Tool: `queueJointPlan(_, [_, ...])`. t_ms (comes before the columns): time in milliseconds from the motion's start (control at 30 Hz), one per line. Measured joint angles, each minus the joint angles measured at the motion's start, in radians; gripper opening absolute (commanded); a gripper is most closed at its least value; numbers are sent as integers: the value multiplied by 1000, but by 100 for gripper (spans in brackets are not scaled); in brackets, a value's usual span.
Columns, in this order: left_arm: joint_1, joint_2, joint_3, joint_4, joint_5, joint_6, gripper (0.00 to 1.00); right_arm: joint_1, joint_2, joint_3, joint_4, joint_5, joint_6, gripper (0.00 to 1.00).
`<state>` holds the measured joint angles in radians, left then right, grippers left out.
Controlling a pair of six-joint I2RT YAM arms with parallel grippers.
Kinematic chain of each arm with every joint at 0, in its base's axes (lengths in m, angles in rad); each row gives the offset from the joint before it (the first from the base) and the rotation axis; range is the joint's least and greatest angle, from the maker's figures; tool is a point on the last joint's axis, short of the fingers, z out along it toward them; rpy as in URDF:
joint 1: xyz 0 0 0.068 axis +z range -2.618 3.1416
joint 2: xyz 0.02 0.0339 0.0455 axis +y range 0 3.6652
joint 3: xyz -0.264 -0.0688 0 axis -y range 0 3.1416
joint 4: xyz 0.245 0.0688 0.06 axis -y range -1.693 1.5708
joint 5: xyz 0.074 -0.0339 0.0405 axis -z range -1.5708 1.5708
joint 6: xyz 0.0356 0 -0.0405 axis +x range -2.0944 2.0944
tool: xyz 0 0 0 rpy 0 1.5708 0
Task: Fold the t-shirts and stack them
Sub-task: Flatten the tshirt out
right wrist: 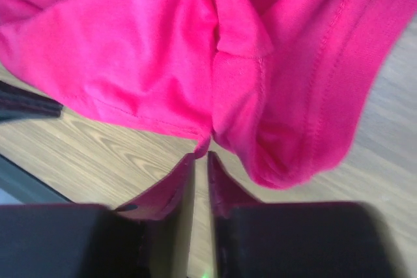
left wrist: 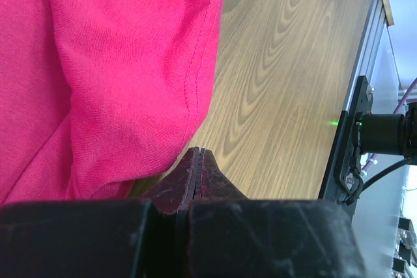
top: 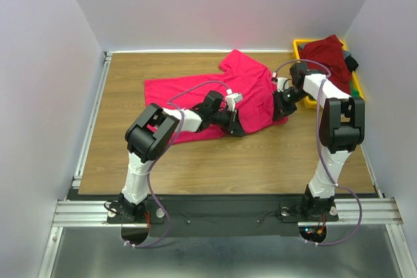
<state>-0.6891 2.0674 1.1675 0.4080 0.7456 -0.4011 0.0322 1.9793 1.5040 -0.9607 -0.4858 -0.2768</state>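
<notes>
While my left gripper (left wrist: 197, 151) sits pressed shut at the near hem of the crimson t-shirt (top: 254, 86), I cannot tell whether any cloth is caught between its tips. That shirt lies spread across the middle of the table (top: 260, 154), reaching toward the far right corner. My right gripper (right wrist: 202, 155) is closed on a thin pucker of the shirt's right edge. If I lift now, so small a bite could slip out, and one empty side would drag the shirt crooked.
</notes>
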Motion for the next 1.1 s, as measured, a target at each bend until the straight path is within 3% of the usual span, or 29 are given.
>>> queueJointPlan(100, [3,0,0,0,4,0,0,0,-10,0,0,23,11,38])
queueJointPlan(300, [4,0,0,0,6,-1,0,0,-10,0,0,32,23,37])
queueJointPlan(667, [4,0,0,-1,7,0,0,0,6,0,1,1,41,10])
queueJointPlan(733, [4,0,0,-2,7,0,0,0,6,0,1,-2,41,1])
queueJointPlan(1100, [4,-66,-5,-64,19,13,0,0,-119,-35,-21,22,22,1])
